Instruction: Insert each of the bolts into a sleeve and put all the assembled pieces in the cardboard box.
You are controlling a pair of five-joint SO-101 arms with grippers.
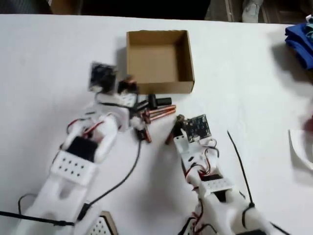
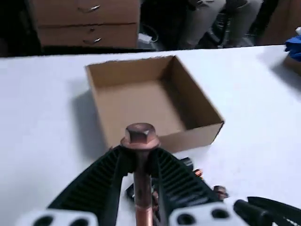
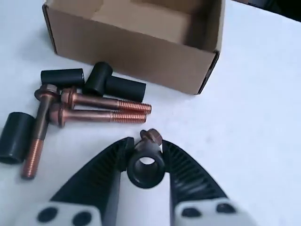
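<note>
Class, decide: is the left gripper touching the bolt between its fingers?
Touching. The left wrist view shows the left gripper clamped on both sides of the bolt, just under its head, no gap.

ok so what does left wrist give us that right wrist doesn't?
Left wrist adds: the left gripper shut on a copper bolt, head up; the whole bare floor of the cardboard box; wooden drawers and a blue cloth beyond.
Right wrist adds: the right gripper shut on a black sleeve; three loose bolts and four loose sleeves in plain sight beside the box.
Both: the cardboard box and the white table.
</note>
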